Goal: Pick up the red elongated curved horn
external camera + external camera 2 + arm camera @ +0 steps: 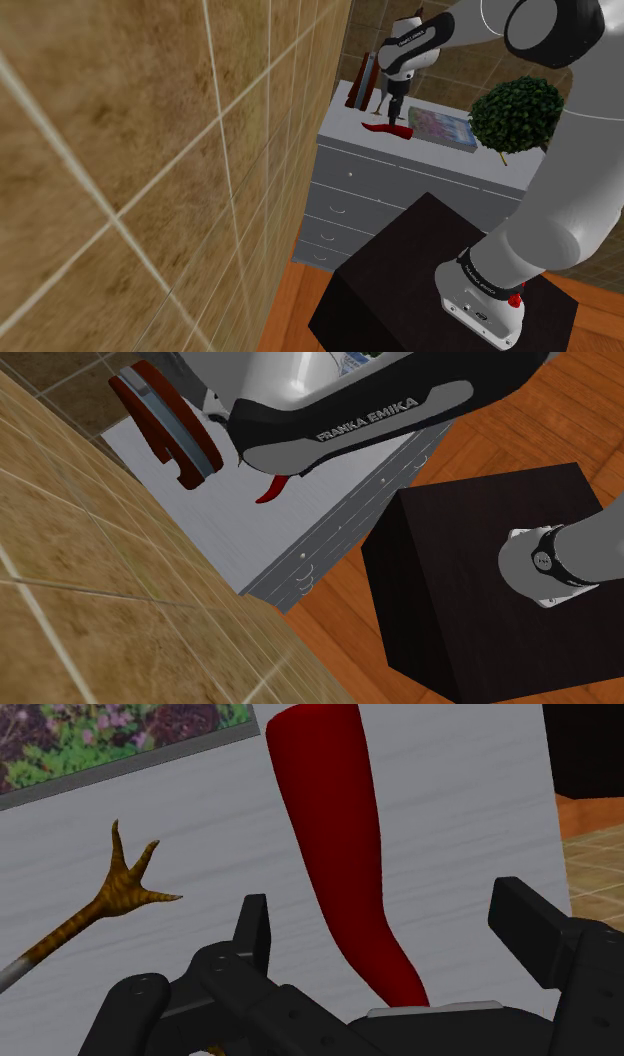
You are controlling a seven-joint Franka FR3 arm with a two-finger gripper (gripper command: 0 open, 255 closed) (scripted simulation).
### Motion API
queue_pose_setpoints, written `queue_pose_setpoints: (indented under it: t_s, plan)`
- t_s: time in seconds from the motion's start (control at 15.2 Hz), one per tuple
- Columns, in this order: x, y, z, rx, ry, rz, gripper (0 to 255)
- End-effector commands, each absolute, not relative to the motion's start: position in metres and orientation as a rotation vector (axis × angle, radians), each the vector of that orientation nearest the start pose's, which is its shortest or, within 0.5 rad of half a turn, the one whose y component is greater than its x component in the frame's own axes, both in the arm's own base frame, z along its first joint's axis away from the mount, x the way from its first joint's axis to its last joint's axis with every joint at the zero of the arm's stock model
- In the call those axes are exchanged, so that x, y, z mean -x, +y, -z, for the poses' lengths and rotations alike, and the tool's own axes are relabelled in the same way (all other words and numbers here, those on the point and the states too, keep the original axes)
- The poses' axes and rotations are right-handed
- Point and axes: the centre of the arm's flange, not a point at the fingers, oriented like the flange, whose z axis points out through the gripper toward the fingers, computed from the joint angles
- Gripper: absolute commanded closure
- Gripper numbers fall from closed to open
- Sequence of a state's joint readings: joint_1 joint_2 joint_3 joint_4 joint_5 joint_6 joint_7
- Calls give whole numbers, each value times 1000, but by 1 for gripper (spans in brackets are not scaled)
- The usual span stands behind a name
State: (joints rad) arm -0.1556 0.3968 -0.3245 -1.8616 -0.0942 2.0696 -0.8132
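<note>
The red curved horn point(335, 824) lies flat on the pale grey dresser top point(200, 824). My gripper point(390, 929) is open and hangs just above the horn's middle. The horn runs between the two black fingers point(255, 929) and neither touches it. In the shoulder view, the gripper point(393, 112) points down over the horn point(386, 129) toward the dresser's left end. The horn's pointed tip point(270, 490) sticks out from under the arm in the second exterior view.
A book with a flower cover point(441, 127) lies beside the horn, and a round green bush point(517, 112) stands past it. A striped orange claw-shaped stick point(110, 899) lies near the gripper. A red-brown curved rack point(165, 422) stands by the tiled wall point(150, 170). The black stand point(430, 280) fronts the dresser point(390, 190).
</note>
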Motion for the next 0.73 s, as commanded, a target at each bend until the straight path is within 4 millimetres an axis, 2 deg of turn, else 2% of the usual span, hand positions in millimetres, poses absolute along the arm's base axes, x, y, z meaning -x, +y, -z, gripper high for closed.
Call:
queue_pose_setpoints:
  t_s: [0.0,0.4,0.53,0.59,0.66]
  plan:
    - [-552,-284,-292,3110,-650,-421,0]
    - [-552,-284,-260,3110,-650,-421,0]
    - [-552,-284,-257,3110,-650,-421,0]
    - [-553,-284,-258,3110,-650,-421,255]
    - [-553,-284,-258,3110,-650,-421,255]
